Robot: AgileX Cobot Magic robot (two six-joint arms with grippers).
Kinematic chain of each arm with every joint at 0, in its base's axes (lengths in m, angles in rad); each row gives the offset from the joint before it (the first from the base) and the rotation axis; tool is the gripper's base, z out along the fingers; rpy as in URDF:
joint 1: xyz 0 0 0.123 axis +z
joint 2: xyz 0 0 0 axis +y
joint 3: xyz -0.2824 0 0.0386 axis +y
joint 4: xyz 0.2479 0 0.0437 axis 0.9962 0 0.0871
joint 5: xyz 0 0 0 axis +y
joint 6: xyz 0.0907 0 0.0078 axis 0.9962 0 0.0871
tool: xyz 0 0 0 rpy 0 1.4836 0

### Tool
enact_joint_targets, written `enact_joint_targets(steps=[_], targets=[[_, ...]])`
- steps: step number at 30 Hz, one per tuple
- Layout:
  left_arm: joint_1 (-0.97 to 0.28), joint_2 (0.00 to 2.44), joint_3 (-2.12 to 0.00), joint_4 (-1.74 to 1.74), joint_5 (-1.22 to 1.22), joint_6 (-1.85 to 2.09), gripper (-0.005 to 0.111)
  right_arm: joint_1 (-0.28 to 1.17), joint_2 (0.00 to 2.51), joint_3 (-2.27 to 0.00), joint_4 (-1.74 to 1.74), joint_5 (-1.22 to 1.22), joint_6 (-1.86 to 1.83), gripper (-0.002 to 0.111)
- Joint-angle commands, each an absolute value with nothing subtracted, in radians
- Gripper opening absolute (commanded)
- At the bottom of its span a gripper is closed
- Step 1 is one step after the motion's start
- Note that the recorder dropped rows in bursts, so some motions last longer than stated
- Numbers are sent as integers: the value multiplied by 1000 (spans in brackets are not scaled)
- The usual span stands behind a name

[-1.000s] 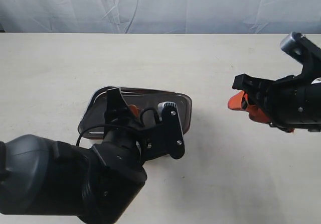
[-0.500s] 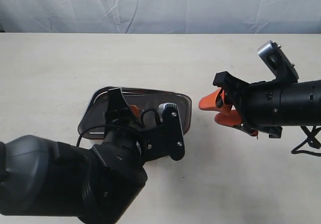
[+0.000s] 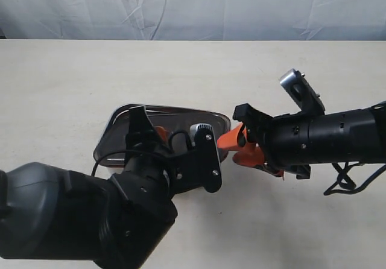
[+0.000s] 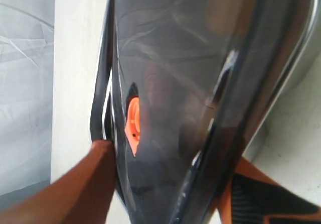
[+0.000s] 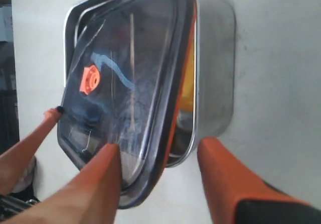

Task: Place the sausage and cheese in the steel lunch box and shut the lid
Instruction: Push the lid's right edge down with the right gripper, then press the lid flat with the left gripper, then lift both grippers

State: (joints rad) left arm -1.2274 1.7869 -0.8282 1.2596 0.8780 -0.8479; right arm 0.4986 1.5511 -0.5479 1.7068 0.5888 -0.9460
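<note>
The dark translucent lid (image 3: 181, 119) lies tilted over the steel lunch box (image 3: 112, 119), one long side raised so its orange seal shows. My left gripper (image 3: 172, 139) is half open around the lid (image 4: 170, 83), an orange finger on each side of it, near the orange valve (image 4: 133, 126). My right gripper (image 3: 232, 148) is open at the box's right end. In the right wrist view its fingers (image 5: 225, 179) straddle the corner of the lid (image 5: 130, 68) and box (image 5: 215, 58). Yellow cheese (image 5: 186, 91) shows in the gap under the lid. The sausage is hidden.
The beige table (image 3: 72, 76) stretches on all sides of the box, with a pale crumpled backdrop (image 3: 193, 6) behind it. The bulky left arm (image 3: 72, 221) fills the near left and hides the box's front edge. A black cable (image 3: 353, 175) trails off the right arm.
My right gripper has moved left across the table from the right side up to the box's right end. The left gripper and lid have stayed put.
</note>
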Motion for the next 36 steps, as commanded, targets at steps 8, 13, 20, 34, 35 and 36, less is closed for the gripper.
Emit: enact_joint_targets(steps=[8, 13, 20, 34, 35, 36], targets=[[-1239, 1780, -821, 1220, 943, -852, 54, 549, 1580, -544, 1744, 490, -977, 8], [-1239, 1780, -821, 1202, 952, -849, 54, 549, 1580, -544, 1744, 484, -977, 8], [-1239, 1767, -831, 1185, 1055, -809, 54, 549, 1580, -544, 1744, 471, -977, 8], [-1239, 1574, -847, 1098, 1102, -691, 54, 549, 1580, -544, 1744, 470, -988, 8], [-1239, 1570, -847, 1088, 1102, -682, 54, 549, 1580, -544, 1744, 475, -988, 8], [-1239, 1568, -847, 1085, 1099, -672, 54, 549, 1580, -544, 1744, 483, -988, 8]])
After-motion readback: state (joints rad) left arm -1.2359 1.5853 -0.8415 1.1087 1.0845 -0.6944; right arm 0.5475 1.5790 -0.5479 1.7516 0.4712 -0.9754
